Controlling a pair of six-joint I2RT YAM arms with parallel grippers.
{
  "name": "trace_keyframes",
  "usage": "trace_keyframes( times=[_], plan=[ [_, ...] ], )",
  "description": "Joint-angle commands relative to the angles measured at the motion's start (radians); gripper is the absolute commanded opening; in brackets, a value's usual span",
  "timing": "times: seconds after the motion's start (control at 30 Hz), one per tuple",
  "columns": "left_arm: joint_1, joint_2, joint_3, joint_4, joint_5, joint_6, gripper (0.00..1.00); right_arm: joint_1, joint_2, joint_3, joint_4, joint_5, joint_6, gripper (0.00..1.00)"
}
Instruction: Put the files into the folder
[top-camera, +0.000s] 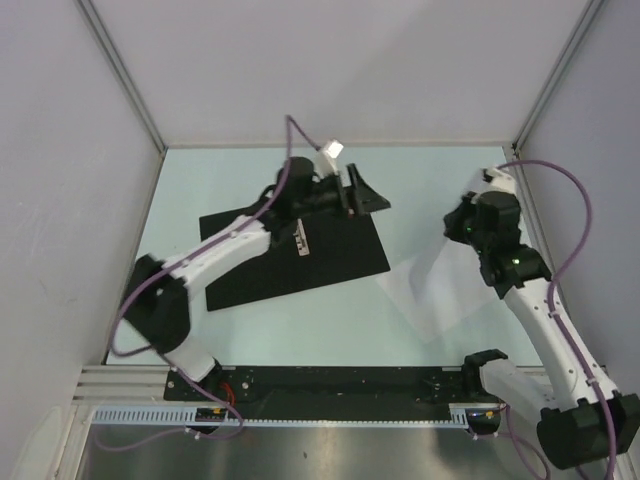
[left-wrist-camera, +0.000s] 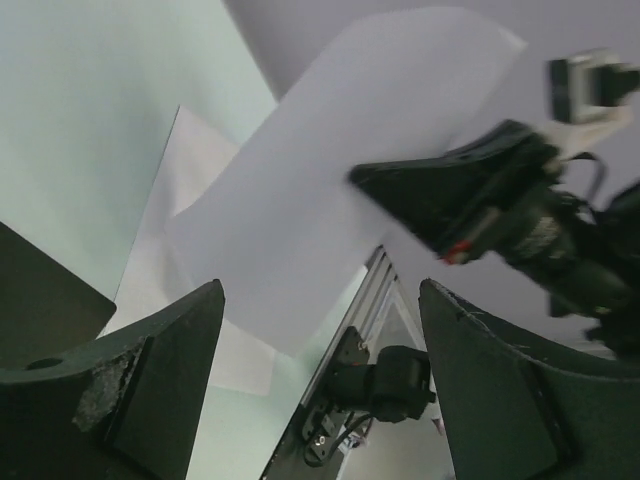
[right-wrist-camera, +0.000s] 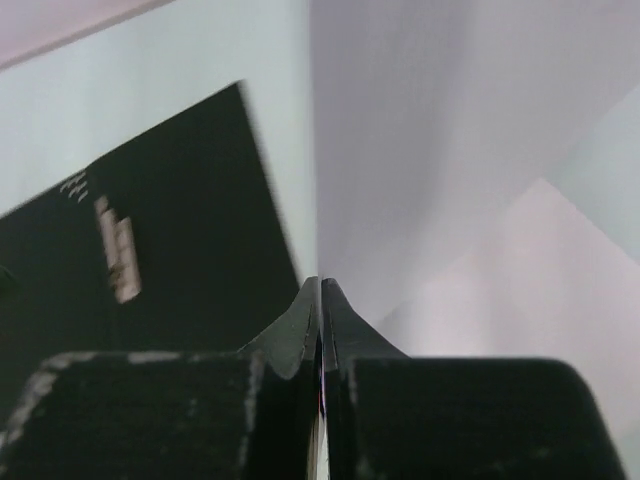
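The folder (top-camera: 330, 255) lies open on the table, black inside up, with its clip (top-camera: 302, 240); its red outside is hidden. My left gripper (top-camera: 368, 195) is open and empty above the folder's far right corner. My right gripper (top-camera: 455, 228) is shut on the edge of a white file sheet (top-camera: 440, 272) and holds it lifted right of the folder. A second sheet (top-camera: 435, 318) lies flat on the table beneath. The left wrist view shows the held sheet (left-wrist-camera: 330, 180), the flat sheet (left-wrist-camera: 180, 190) and my open gripper (left-wrist-camera: 320, 290). The right wrist view shows my shut gripper (right-wrist-camera: 320, 285), the sheet (right-wrist-camera: 430, 150) and the folder (right-wrist-camera: 180, 220).
Grey walls with metal frame posts (top-camera: 125, 75) enclose the pale green table (top-camera: 250, 330) on three sides. A black rail (top-camera: 330, 380) with the arm bases runs along the near edge. Purple cables (top-camera: 570, 230) loop off both arms.
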Motion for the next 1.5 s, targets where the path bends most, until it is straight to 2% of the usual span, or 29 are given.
trace_keyframes(
  times=[0.0, 0.1, 0.13, 0.17, 0.27, 0.33, 0.4, 0.53, 0.63, 0.7, 0.83, 0.97, 1.2, 1.47],
  plan=[
    [0.068, -0.245, -0.147, -0.020, -0.004, 0.069, 0.85, 0.226, 0.104, 0.148, 0.154, 0.021, -0.172, 0.00],
    [0.161, -0.392, -0.271, -0.087, -0.026, 0.110, 0.85, 0.384, 0.216, 0.233, 0.181, -0.071, -0.195, 0.00],
    [0.186, -0.427, -0.323, -0.101, -0.038, 0.125, 0.85, 0.412, 0.237, 0.275, 0.200, -0.190, -0.189, 0.00],
    [0.208, -0.457, -0.346, -0.159, -0.067, 0.158, 0.85, 0.445, 0.274, 0.289, 0.221, -0.246, -0.149, 0.00],
    [0.286, -0.554, -0.406, -0.244, -0.118, 0.210, 0.85, 0.436, 0.323, 0.299, 0.365, -0.508, -0.020, 0.00],
    [0.324, -0.588, -0.438, -0.270, -0.130, 0.225, 0.85, 0.371, 0.359, 0.299, 0.434, -0.672, 0.104, 0.00],
    [0.343, -0.597, -0.457, -0.293, -0.160, 0.235, 0.85, 0.267, 0.426, 0.299, 0.427, -0.758, 0.199, 0.00],
    [0.360, -0.574, -0.507, -0.302, -0.219, 0.209, 0.85, 0.098, 0.627, 0.297, 0.329, -0.991, 0.227, 0.00],
    [0.375, -0.525, -0.530, -0.279, -0.231, 0.163, 0.85, 0.045, 0.751, 0.306, 0.216, -0.971, 0.084, 0.00],
    [0.376, -0.488, -0.540, -0.264, -0.231, 0.150, 0.85, 0.025, 0.806, 0.308, 0.197, -0.975, 0.028, 0.00],
    [0.380, -0.455, -0.558, -0.238, -0.251, 0.146, 0.84, 0.005, 0.931, 0.316, 0.224, -0.952, -0.081, 0.00],
    [0.381, -0.444, -0.572, -0.232, -0.266, 0.156, 0.84, 0.011, 1.010, 0.326, 0.252, -0.855, -0.191, 0.00],
    [0.383, -0.428, -0.603, -0.210, -0.266, 0.161, 0.84, 0.002, 1.046, 0.352, 0.330, -0.756, -0.339, 0.00],
    [0.383, -0.431, -0.618, -0.204, -0.260, 0.170, 0.84, 0.059, 1.021, 0.363, 0.326, -0.809, -0.508, 0.00]
  ],
)
